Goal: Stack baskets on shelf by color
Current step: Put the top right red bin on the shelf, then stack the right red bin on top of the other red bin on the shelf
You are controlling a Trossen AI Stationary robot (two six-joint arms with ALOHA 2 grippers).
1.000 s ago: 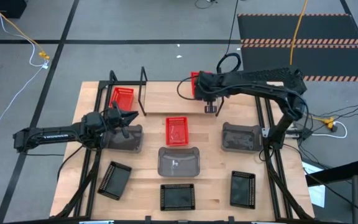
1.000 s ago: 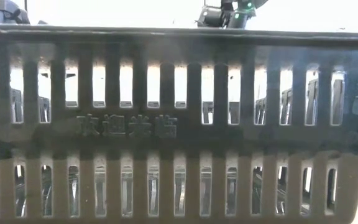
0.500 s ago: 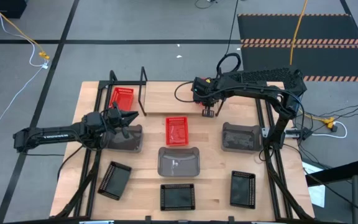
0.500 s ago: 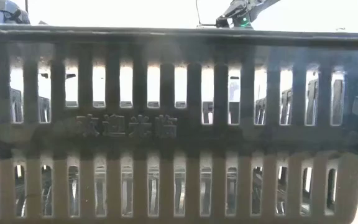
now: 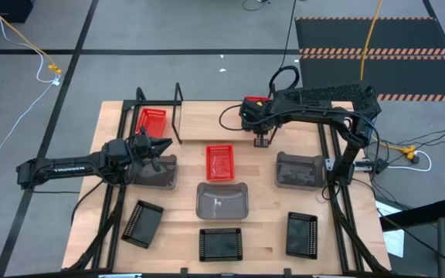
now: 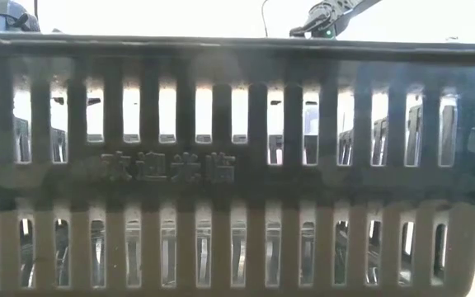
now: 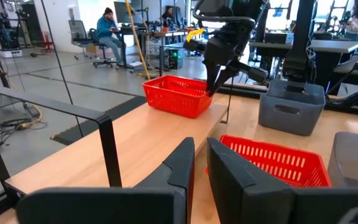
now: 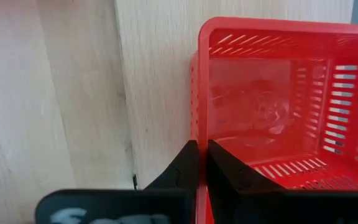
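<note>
Right gripper [image 5: 260, 139] is at the far edge of the table, fingers pinched together on the near rim of a red basket [image 8: 278, 99]; the wrist view shows both fingers [image 8: 225, 171] closed with the basket's side wall between them; that basket [image 5: 255, 101] sits on the light-wood shelf board [image 5: 207, 116] at the back, mostly hidden under the arm in the high view; a second red basket [image 5: 152, 121] stands on the tabletop just left of the board, between the black upright frames [image 5: 178, 104]; third red basket [image 5: 220, 161] lies on the tabletop in the middle, off the shelf; three grey baskets [image 5: 222, 200] sit in a loose row across the table centre; three black baskets [image 5: 220, 243] line the near edge; left gripper [image 5: 159, 147] hovers over the left grey basket [image 5: 161, 174], fingers [image 7: 182, 165] nearly together with a thin gap, holding nothing; low view is blocked by the slotted wall of a black basket [image 6: 237, 165].
</note>
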